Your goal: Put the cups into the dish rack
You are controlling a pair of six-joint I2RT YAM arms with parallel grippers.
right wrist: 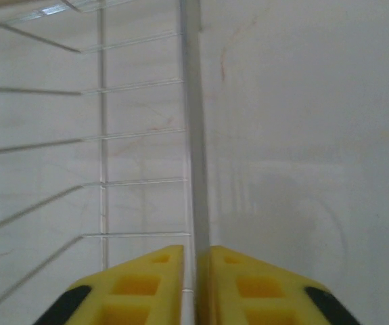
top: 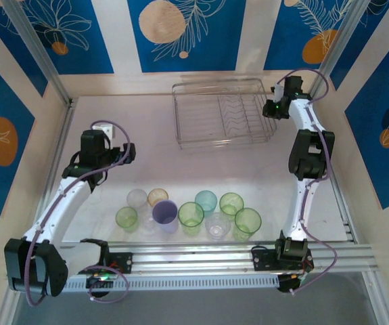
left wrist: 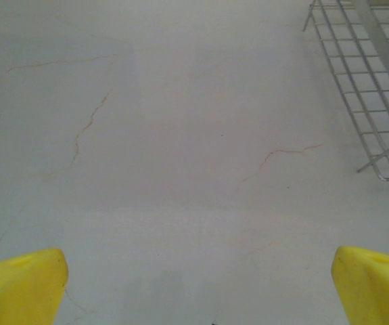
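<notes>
Jaws of right gripper (right wrist: 195,256) pinching dish rack (right wrist: 193,135) rim, left gripper (left wrist: 198,271) spread

A: Where are the cups (top: 191,215) sitting?
B: Clustering upright on the near table (top: 123,125): four green, teal, lilac, amber, two clear.
A: The rack (top: 221,112)?
B: Sitting level toward the far edge, well apart.

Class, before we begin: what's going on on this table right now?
The right claw is closed on the right rim wire of the silvery wire dish rack, which sits at the far side of the white table. The left claw hangs open above bare tabletop left of the rack. The small translucent plastic cups stand grouped near the arms' bases; none is in the rack.
</notes>
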